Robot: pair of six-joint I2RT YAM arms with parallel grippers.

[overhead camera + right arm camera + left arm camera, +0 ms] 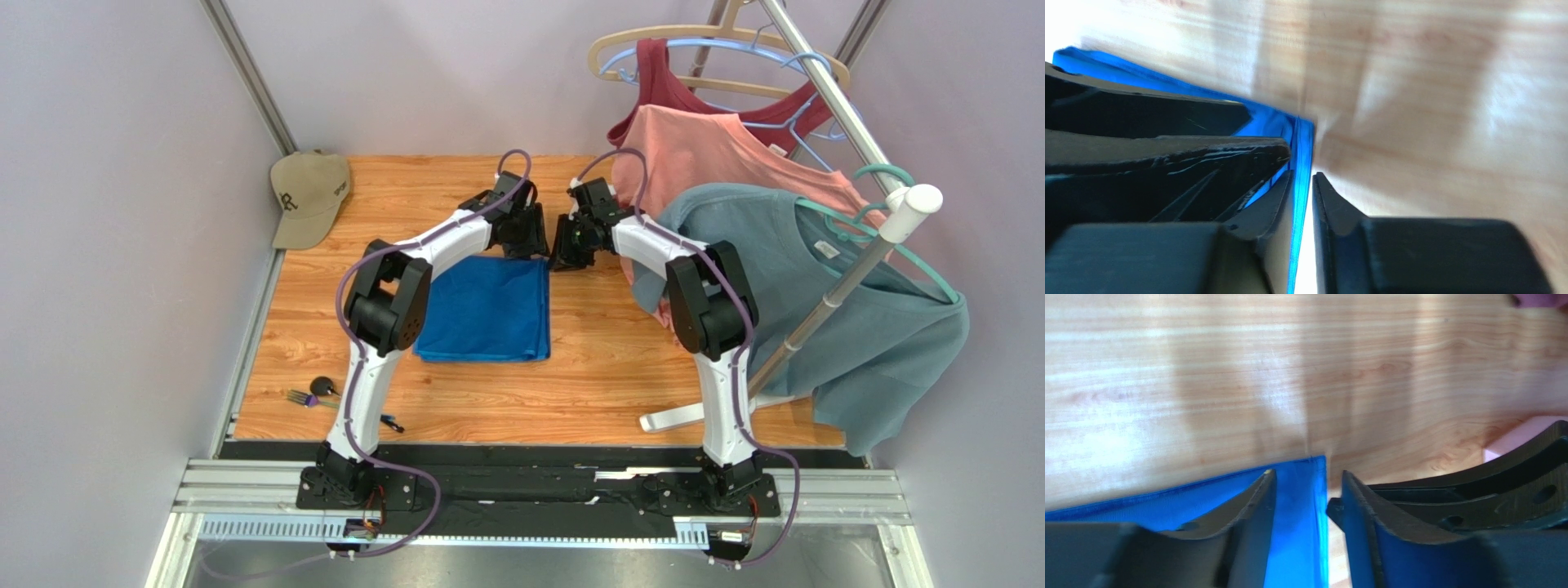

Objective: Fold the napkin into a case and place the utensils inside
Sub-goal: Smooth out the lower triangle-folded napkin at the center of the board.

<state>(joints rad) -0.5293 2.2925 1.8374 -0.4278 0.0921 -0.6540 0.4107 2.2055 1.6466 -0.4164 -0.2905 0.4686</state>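
Top external: napkin (485, 309) lies as a flat rectangle, not yet a case. Left gripper (1306, 478) released, fingers straddling its corner edge. Right gripper (1303, 184) barely parted around the same edge, grip unclear. Utensils (313, 395) well apart from both, untouched.

Your overhead view is bright and even, lit softly from above. Everything around the napkin (482, 310) is sharp, and the shadows on the table (589, 380) beside it are faint and soft-edged. The napkin itself carries a mild sheen. In your left wrist view the wood beyond the napkin is washed pale by glare and crossed by broad, soft shadow bands. The foreground nearest the lens is out of focus. Your right wrist view is smeared with blur: the wood grain beyond the napkin's corner streaks, and a blown-out white strip runs beside its edge.
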